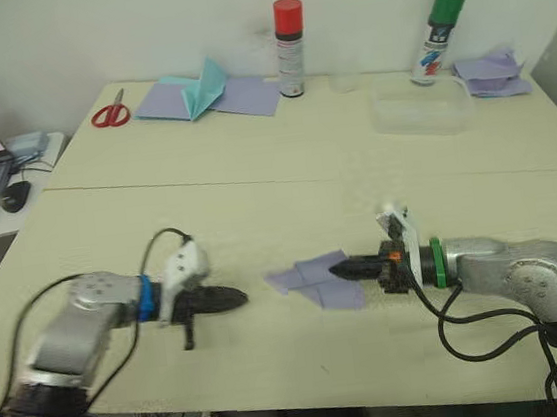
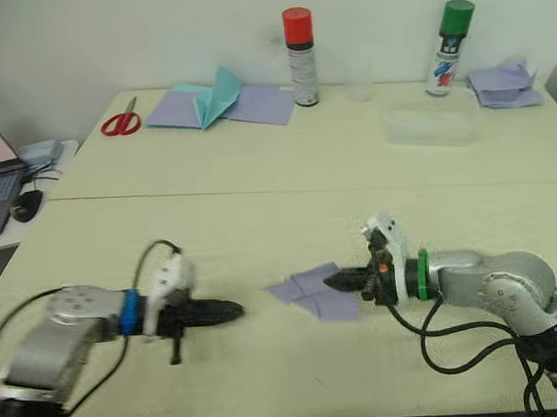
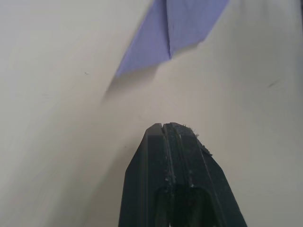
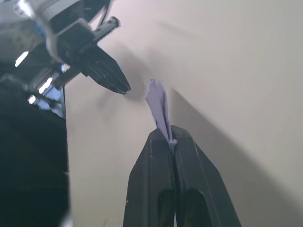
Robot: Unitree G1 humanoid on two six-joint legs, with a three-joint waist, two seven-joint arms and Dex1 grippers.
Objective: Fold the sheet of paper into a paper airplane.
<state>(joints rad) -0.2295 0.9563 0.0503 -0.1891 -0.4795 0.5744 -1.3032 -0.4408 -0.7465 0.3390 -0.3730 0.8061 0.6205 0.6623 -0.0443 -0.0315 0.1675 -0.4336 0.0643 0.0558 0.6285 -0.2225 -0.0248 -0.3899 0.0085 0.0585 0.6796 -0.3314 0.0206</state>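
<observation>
r hand [image 1: 338, 269] pinching sheet of paper [image 1: 312, 282]; l hand [image 1: 236, 297] closed, empty, near.

Lavender paper [image 1: 315, 283] on a cream table [image 1: 259, 211]; black grippers; far, red scissors [image 1: 109, 114], teal tent [image 1: 202, 88], red-capped and green-capped cans.

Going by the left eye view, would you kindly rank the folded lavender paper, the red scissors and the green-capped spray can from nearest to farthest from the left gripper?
1. The paper airplane, just ahead of the left gripper, pinched by the right gripper.
2. The red scissors, at the table's far left edge.
3. The green-capped spray can, at the far right by the wall.
</observation>
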